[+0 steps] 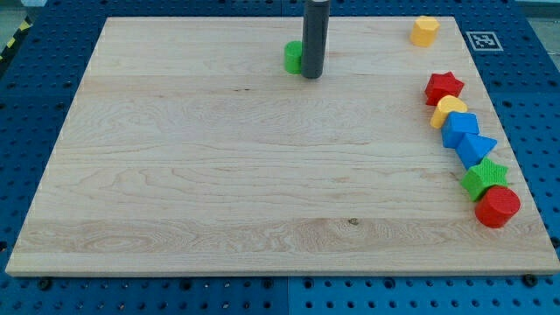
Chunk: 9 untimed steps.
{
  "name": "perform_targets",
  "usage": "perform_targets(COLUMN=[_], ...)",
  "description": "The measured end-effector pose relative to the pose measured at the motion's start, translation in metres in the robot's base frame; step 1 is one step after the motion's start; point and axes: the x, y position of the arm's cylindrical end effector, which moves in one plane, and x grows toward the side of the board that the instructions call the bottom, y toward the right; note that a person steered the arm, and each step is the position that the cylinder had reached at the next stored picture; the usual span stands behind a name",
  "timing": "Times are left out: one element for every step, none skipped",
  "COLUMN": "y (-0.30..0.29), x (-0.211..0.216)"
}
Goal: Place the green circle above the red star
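Note:
The green circle (292, 57) lies near the view's top, a little right of centre, partly hidden by my rod. My tip (311, 75) rests on the board right against the green circle's right side. The red star (444, 87) lies at the view's right, far from the green circle, at the top of a row of blocks.
A yellow block (425, 31) sits at the view's top right. Below the red star run a yellow block (449, 110), a blue block (460, 128), a blue triangle (477, 148), a green star (484, 178) and a red circle (498, 206). The board's right edge (516, 140) is close to them.

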Motion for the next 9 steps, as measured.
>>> perform_targets(y=[-0.053,-0.108,-0.106,-0.038,0.046,0.101,0.108,0.102,0.136], x=[0.000,-0.005,-0.038,-0.038,-0.022,-0.019,-0.019,-0.031,-0.033])
